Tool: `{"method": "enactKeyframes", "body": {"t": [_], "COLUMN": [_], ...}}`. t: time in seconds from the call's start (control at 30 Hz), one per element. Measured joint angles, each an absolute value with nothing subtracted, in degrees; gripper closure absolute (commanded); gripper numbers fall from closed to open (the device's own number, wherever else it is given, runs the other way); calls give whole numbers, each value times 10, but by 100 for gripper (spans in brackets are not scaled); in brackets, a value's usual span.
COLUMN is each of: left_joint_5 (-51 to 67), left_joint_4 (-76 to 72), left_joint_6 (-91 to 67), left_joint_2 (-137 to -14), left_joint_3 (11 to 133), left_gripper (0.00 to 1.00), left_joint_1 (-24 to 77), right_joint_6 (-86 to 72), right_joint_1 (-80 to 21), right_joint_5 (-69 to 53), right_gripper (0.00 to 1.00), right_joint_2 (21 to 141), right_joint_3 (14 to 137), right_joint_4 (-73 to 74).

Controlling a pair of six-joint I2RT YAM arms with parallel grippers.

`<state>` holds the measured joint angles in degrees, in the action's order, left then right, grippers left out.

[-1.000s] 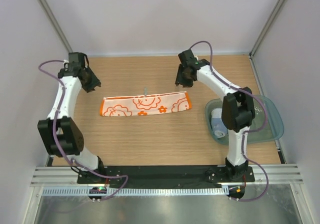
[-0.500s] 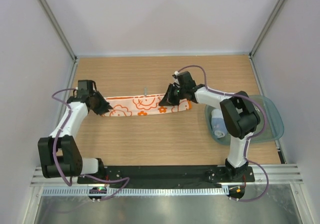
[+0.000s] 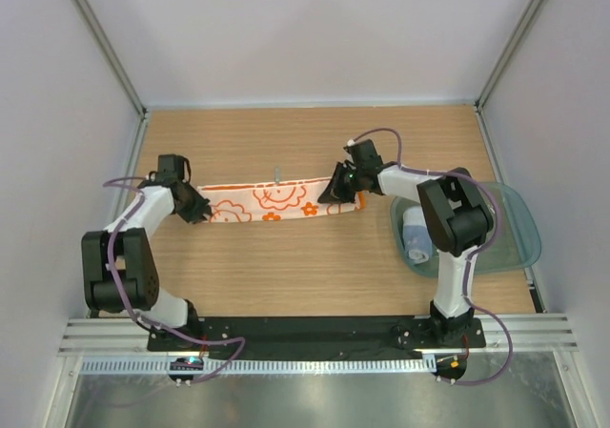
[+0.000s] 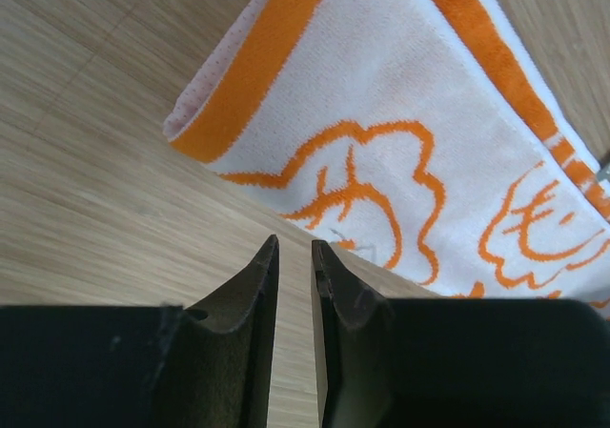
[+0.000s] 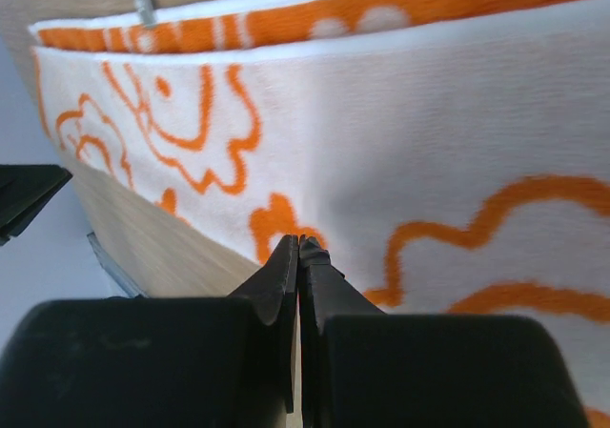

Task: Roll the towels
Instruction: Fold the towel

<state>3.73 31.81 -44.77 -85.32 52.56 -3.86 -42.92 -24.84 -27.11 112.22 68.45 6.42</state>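
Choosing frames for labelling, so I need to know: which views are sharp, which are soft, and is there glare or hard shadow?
Top view: even soft light, no harsh glare or hard shadows, towel sharp. Left wrist: towel weave and wood grain crisp, fingers dark but outlined. Right wrist: very close, towel pattern soft toward the right, fingers almost featureless black.

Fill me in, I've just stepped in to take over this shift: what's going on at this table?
A white towel with an orange pattern lies folded into a long strip on the table, a robot hand at each end. The left hand sits at its left end, jaws narrowly apart, nothing between them. The right hand is shut at the towel's edge near its right end; whether it pinches fabric is unclear. The strip is not rolled yet. A pale grey-blue towel lies in the teal tray.
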Motion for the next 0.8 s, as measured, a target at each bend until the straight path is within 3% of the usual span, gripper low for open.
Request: {"method": "enactKeyframes", "body": {"t": [0.47, 0.8], "left_joint_5": [-36, -39], "left_joint_4": [328, 345], "left_joint_6": [-455, -467], "left_joint_2": [-960, -968], "left_joint_3": [561, 572], "left_gripper": [81, 83], "left_joint_1": [-49, -102], "right_joint_6": [-392, -392], "right_joint_1": [-220, -239], "right_joint_5": [-214, -192], "right_gripper": [99, 99], "right_joint_2": [1134, 1125], "right_joint_3": [675, 667], "right_joint_4": [91, 87]}}
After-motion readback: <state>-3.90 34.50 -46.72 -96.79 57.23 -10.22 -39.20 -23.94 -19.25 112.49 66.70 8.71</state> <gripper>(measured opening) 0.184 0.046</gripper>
